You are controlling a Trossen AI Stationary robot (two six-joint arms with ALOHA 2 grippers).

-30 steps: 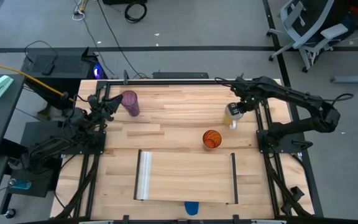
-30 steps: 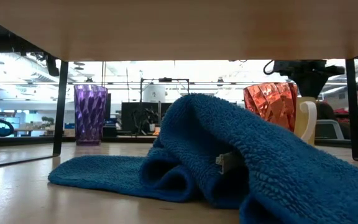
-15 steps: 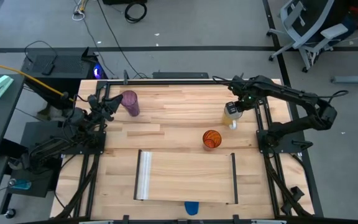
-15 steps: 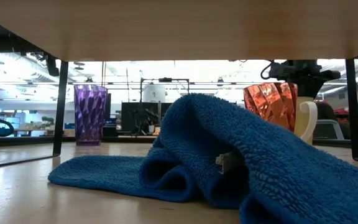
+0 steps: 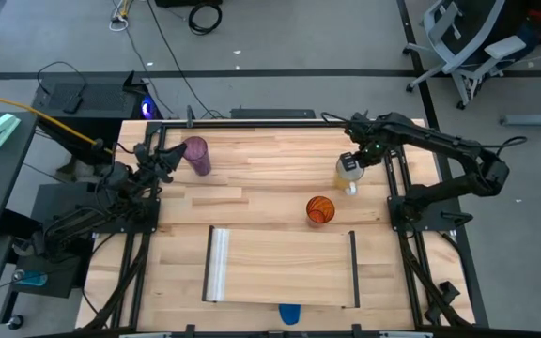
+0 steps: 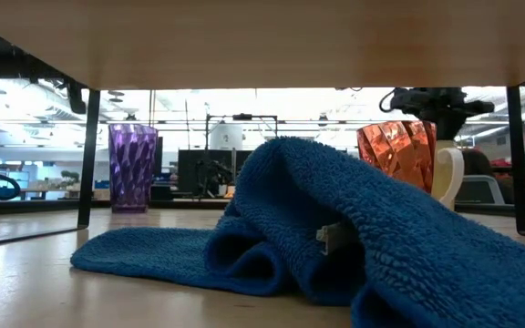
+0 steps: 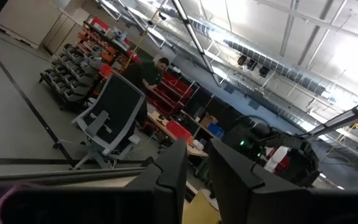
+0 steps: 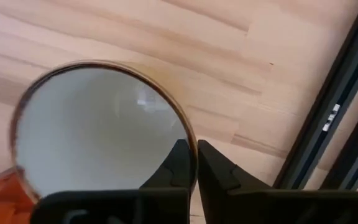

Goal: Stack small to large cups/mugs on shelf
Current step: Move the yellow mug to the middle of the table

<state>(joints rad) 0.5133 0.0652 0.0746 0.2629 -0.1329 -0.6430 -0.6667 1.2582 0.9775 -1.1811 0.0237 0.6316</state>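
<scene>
The white mug (image 5: 348, 169) stands near the table's right edge, with my right gripper (image 5: 358, 156) just above its rim. In the right wrist view its cream inside (image 8: 98, 130) fills much of the picture's left half. The orange tumbler (image 5: 319, 210) stands upright just nearer, and the purple tumbler (image 5: 196, 155) stands at the far left. My left gripper (image 5: 168, 160) waits beside the purple tumbler, slightly open, touching nothing. The pale shelf (image 5: 283, 268) stands at the near middle on its end rails. My right gripper (image 8: 195, 160) comes from above, pointing down, and is shut on the mug's rim (image 8: 190, 138). One finger (image 8: 178, 163) is inside the mug and the other (image 8: 215, 167) outside. The mug is upright; in the low view a towel hides its base.
A blue towel (image 6: 335, 237) lies bunched at the near edge under the shelf and blocks much of the low view. Dark frame rails (image 8: 328, 118) run along the table's right edge close to the mug. Bare wood lies between the purple tumbler and the mug.
My right gripper has shifted slightly toward the table's left, over the mug. The cups have stayed where they were.
</scene>
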